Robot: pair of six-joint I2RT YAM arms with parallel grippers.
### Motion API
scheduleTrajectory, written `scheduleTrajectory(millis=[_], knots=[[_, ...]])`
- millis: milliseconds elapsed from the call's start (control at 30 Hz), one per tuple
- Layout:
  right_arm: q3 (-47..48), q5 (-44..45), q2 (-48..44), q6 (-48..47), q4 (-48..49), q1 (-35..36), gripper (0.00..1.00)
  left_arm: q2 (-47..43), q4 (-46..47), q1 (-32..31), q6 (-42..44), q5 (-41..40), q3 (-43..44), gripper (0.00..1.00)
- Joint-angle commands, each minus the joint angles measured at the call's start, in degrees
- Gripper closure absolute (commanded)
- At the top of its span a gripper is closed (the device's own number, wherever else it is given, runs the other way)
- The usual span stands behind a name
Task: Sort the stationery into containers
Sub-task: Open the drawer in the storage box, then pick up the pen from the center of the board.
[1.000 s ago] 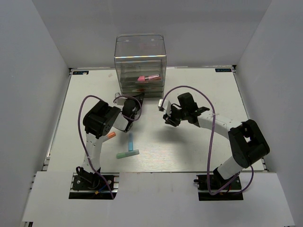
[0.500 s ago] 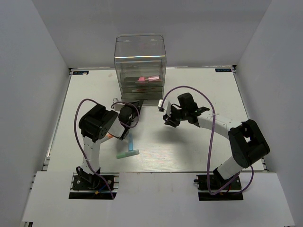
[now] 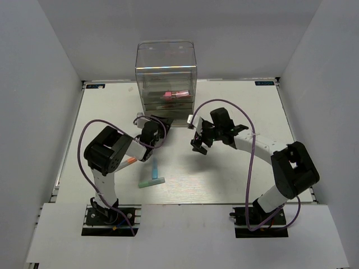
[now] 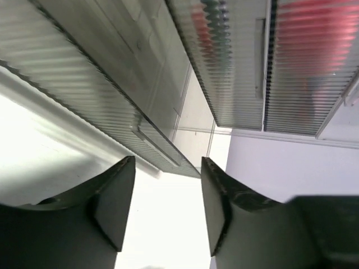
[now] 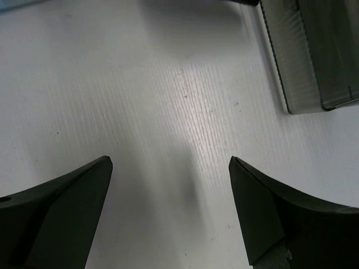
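The containers, a tall clear box over stacked see-through drawers, stand at the table's far middle. A pink marker lies inside a drawer and shows as a red blur in the left wrist view. The lowest drawer seems pulled out a little. My left gripper is open and empty just in front of it. A light blue marker, a teal-green marker and an orange-tipped pen lie on the table. Over bare table, my right gripper is open wide and empty.
White walls close in the table on three sides. A corner of the drawer shows at the top right of the right wrist view. The left arm's elbow hangs over the table's left part, close to the orange-tipped pen.
My left gripper has opened and drawn back slightly from the drawers, with its elbow swinging down and left. My right gripper has opened wider and tipped toward the table.
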Motion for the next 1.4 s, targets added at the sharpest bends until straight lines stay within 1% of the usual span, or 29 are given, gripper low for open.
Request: scheduleTrajectory(millis=[0,67,167,233,267,300,333,367,400,467,500,533,567,600,633,667,733,767,800,833,867,900,933,967,1067,1100,1167,1233,1367], knots=[[5.14,-3.15,1.13,2.59,-3.09,-0.19,0.10,-5.31,-6.65,0.03,2.75,2.11,2.25,0.39],[6.47,-4.47,1.23,1.55,-3.99,-0.19,0.10,-6.89,-10.34,0.03,3.46,2.82,3.65,0.36],[5.06,-6.05,-0.61,-0.99,-2.94,-0.02,0.10,-9.34,-16.30,0.03,5.03,4.84,4.79,0.35],[4.62,-10.09,-1.49,-3.80,-4.33,-0.02,0.14,-10.58,-18.78,0.03,6.35,6.32,4.80,0.35],[4.97,-14.89,-2.10,-7.13,-5.39,-0.02,0.20,-11.19,-21.83,0.03,7.49,6.86,5.41,0.35],[5.06,-16.33,-2.37,-8.90,-6.53,0.16,0.23,-12.59,-23.26,0.03,8.11,7.56,5.41,0.35],[5.32,-18.26,-2.72,-13.62,-11.15,0.25,0.26,-13.48,-24.49,0.03,9.25,7.57,5.41,0.35],[5.41,-20.02,-2.90,-16.19,-13.11,0.25,0.31,-14.35,-26.85,0.03,9.78,8.26,5.41,0.35],[5.58,-24.56,-2.99,-23.96,-16.70,0.68,0.40,-15.32,-27.92,0.03,9.79,8.27,4.80,0.35],[6.37,-27.05,-2.55,-28.41,-23.04,1.91,0.52,-19.10,-29.33,0.03,12.14,8.27,2.96,0.37],[6.55,-27.06,-2.37,-31.65,-24.02,2.44,0.57,-20.68,-31.16,0.03,12.94,8.27,2.26,0.45],[6.64,-26.02,-1.50,-31.95,-24.73,4.88,0.65,-22.26,-32.14,0.03,13.65,8.27,0.68,0.52],[6.55,-25.57,-1.15,-31.69,-24.56,5.86,0.65,-25.93,-32.84,0.03,14.52,7.75,-0.20,0.60],[6.29,-25.14,-0.71,-32.21,-24.21,6.74,0.62,-27.88,-34.42,0.03,15.92,6.96,-1.26,0.67],[6.03,-23.74,-0.44,-32.04,-23.86,7.62,0.53,-29.99,-35.65,0.03,16.46,6.43,-2.92,0.78],[5.85,-23.20,0.43,-31.43,-21.77,10.59,0.50,-32.10,-37.06,0.03,16.47,6.42,-3.72,0.81],[5.41,-22.15,1.05,-29.94,-20.00,13.59,0.41,-38.60,-42.67,0.03,18.30,4.41,-5.56,0.82],[5.41,-21.19,2.45,-29.23,-18.60,15.43,0.39,-40.88,-45.04,0.03,18.31,3.01,-6.10,0.79],[5.67,-20.74,2.98,-28.27,-17.62,17.10,0.38,-42.99,-47.59,0.03,18.92,2.30,-6.10,0.73],[5.76,-19.61,3.34,-25.04,-15.96,17.99,0.36,-47.19,-53.36,0.73,18.93,1.77,-6.80,0.65],[5.76,-17.94,4.21,-23.61,-14.73,18.78,0.34,-49.15,-56.55,0.73,18.93,0.11,-6.80,0.48],[5.68,-15.66,5.35,-22.12,-10.97,21.14,0.34,-51.00,-59.89,0.73,18.93,-1.21,-6.80,0.41],[6.02,-14.68,6.84,-18.71,-10.50,21.95,0.34,-52.84,-66.80,0.73,18.14,-2.53,-6.80,0.36],[6.90,-12.24,7.55,-17.55,-9.97,22.56,0.34,-56.08,-70.17,0.73,17.27,-4.72,-6.20,0.29],[8.83,-10.11,11.16,-12.90,-7.87,25.99,0.34,-60.67,-80.79,0.73,13.05,-6.93,-6.19,0.22],[9.27,-8.19,12.29,-11.05,-5.77,26.69,0.34,-63.64,-84.06,0.73,11.12,-7.54,-6.97,0.22],[9.71,-5.72,13.27,-7.98,-3.74,28.01,0.34,-66.56,-86.44,0.73,9.53,-7.55,-7.51,0.22],[10.50,-3.35,14.67,-7.61,-2.42,29.33,0.34,-70.76,-88.39,0.73,8.21,-8.08,-9.17,0.22],[12.26,-0.70,16.96,-5.76,-1.53,30.83,0.34,-75.70,-93.05,0.73,5.84,-10.45,-9.70,0.21]])
